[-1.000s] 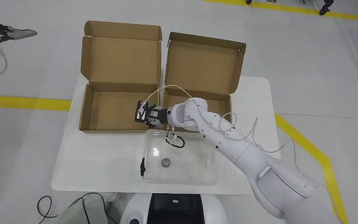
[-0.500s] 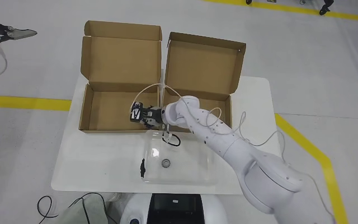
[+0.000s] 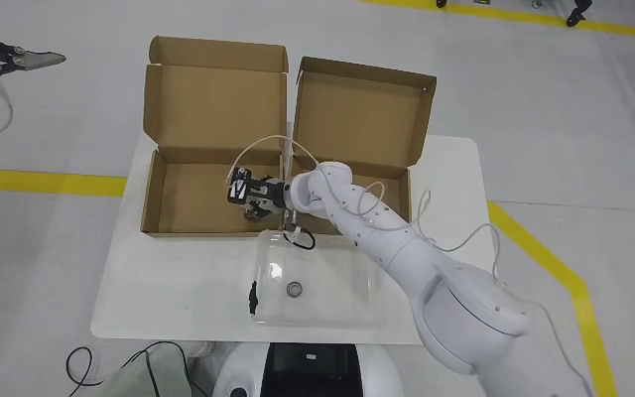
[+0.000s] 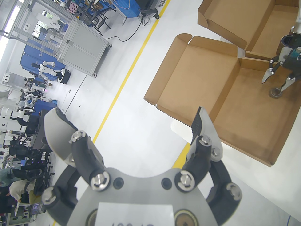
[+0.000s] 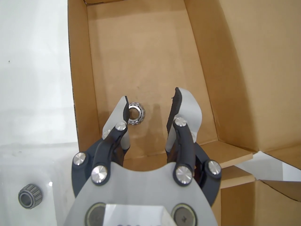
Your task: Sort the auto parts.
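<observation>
Right hand (image 5: 151,94) shifted farther into cardboard box (image 5: 141,48), fingers (image 5: 185,109) spread, bearing (image 5: 136,114) beside one finger, open room ahead

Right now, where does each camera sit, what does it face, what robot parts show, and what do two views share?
Top view: above the arms, looking down on the table; shows the right arm.
Left wrist view: on the left arm, facing floor and the cardboard box; shows the left gripper.
Right wrist view: on the right arm, looking into that box; shows the right gripper.
Shared: both wrist views show the bearing in the box.
</observation>
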